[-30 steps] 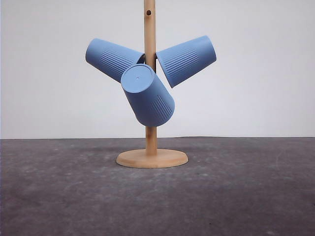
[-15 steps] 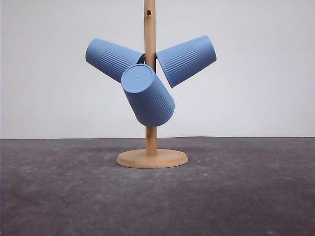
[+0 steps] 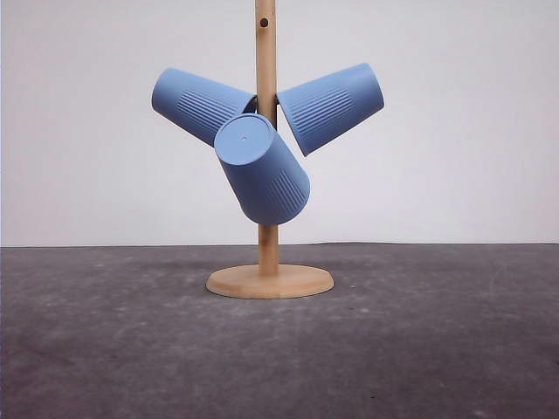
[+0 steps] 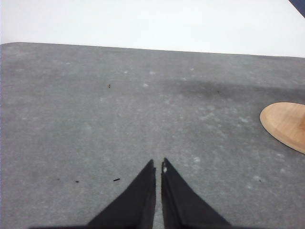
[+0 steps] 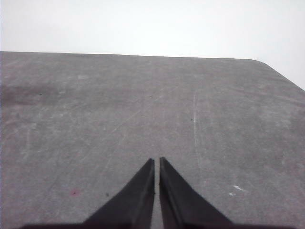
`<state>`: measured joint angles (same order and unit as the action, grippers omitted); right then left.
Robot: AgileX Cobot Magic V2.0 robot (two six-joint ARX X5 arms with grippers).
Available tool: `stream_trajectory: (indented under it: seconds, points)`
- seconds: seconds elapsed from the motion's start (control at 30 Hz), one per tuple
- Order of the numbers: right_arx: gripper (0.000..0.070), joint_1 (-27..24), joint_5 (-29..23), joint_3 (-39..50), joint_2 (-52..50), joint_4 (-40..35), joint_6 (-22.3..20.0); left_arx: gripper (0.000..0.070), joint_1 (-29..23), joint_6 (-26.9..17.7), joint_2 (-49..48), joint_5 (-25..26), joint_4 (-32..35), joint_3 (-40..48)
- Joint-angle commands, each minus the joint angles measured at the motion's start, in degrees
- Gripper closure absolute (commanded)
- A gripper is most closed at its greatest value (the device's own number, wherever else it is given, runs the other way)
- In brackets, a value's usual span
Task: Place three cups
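On the wooden pole (image 3: pixel 266 131) in the middle of the bench (image 3: pixel 279 349), three blue cups hang tipped. One cup (image 3: pixel 199 105) points to 10 o'clock, one cup (image 3: pixel 332 106) points to 2 o'clock, and the front cup (image 3: pixel 260 168) shows its flat bottom. The pole stands on a round wooden base (image 3: pixel 270 281). The left hand (image 4: pixel 158 164) is closed and holds nothing, above bare bench with the base's edge off to one side. The right hand (image 5: pixel 157 162) is closed too, above bare bench.
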<state>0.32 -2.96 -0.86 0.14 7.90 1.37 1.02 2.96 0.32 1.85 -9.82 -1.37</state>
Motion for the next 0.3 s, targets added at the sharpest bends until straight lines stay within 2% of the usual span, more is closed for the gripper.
stream_trajectory:
  seconds: [0.0,0.27]
  points:
    - [0.0687,-0.09,-0.04,0.17,0.07,-0.66,0.72,0.0700,0.02,-0.52,-0.04,0.04,0.81,0.66]
    - [0.0687,-0.09,-0.04,0.17,0.07,-0.66,0.70,0.0700,0.02,-0.52,-0.04,0.04,0.81,0.66]
